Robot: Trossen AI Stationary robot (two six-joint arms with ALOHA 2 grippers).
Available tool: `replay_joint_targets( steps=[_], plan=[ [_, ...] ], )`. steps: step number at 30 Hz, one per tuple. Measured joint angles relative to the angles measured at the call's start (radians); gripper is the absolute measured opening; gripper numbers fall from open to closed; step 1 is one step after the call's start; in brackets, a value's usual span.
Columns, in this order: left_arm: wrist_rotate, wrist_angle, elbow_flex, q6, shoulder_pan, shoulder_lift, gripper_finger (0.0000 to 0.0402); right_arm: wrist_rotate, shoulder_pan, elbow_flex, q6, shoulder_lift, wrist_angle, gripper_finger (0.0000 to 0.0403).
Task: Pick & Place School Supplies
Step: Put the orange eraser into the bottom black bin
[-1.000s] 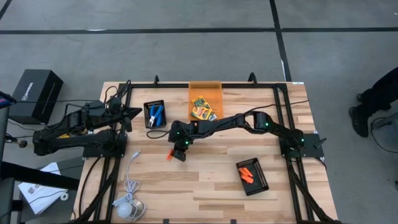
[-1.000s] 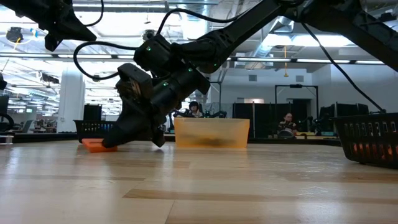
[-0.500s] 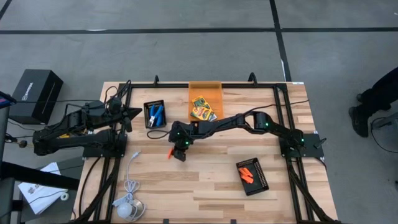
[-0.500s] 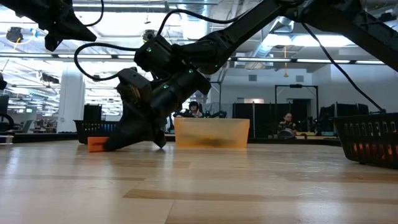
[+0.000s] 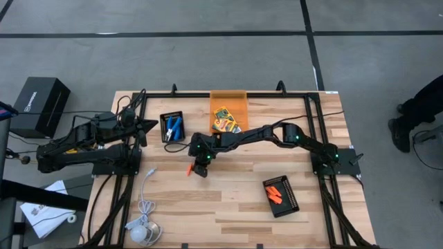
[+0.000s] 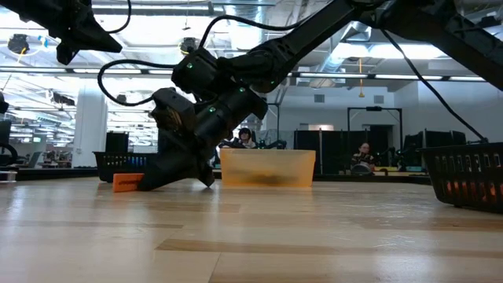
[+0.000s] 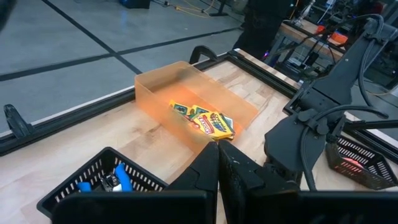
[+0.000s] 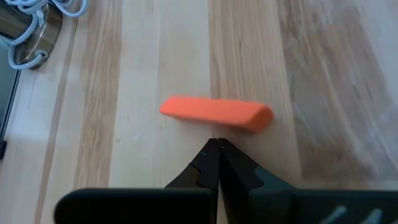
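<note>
A: What did I have nearest the right gripper (image 8: pixel 217 144)?

B: A smooth, stubby orange piece (image 8: pixel 216 114) stood on its long edge on the pale plank bench (image 8: pixel 155 74), just past my pinched-together fingers, which held nothing.

A: And the arm?

B: It reached low across the bench centre. Farther off, glossy crayon boxes (image 5: pixel 225 120) sat in the translucent orange bin (image 5: pixel 228 97); the left gripper (image 5: pixel 154 124) waited, fingers closed.

The right gripper (image 5: pixel 194 170) creeps a touch toward the back of the table and tilts up, its closed fingertips (image 8: pixel 214 152) now sitting just short of the orange piece (image 8: pixel 216 115). That orange piece (image 6: pixel 126 182) swings round from where it lay a second ago: it was flat and low beside the tool, and now it shows a blockier end in the low view, just ahead of the tip.
</note>
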Motion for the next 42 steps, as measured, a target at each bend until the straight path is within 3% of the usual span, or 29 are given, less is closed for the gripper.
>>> replay_joint_targets(
  steps=[12,17,20,25,28,34,42],
  plan=[
    [0.007,-0.005,0.0,-0.025,0.0,0.003,0.0,-0.025,-0.002,-0.084,0.057,-0.024,-0.026,0.0001],
    [0.128,-0.142,-0.014,-0.103,0.0,0.069,0.0,-0.069,-0.037,-0.096,0.09,-0.067,-0.091,0.0033],
    [0.182,-0.12,-0.034,-0.099,0.0,0.113,0.0,-0.085,-0.064,-0.103,0.056,-0.111,-0.151,0.0062],
    [0.189,0.037,-0.034,-0.048,0.0,0.165,0.0,-0.036,-0.107,-0.107,-0.03,-0.246,-0.312,0.0091],
    [0.233,0.046,-0.038,-0.052,-0.001,0.21,0.0,-0.006,-0.135,-0.102,-0.089,-0.361,-0.358,0.0098],
    [0.302,0.101,-0.072,-0.097,-0.013,0.349,0.0005,0.037,-0.205,-0.1,-0.08,-0.579,-0.358,0.0103],
    [0.358,0.326,-0.071,-0.159,-0.031,0.531,0.0036,0.078,-0.28,-0.098,-0.073,-0.773,-0.35,0.0103]
  ],
)
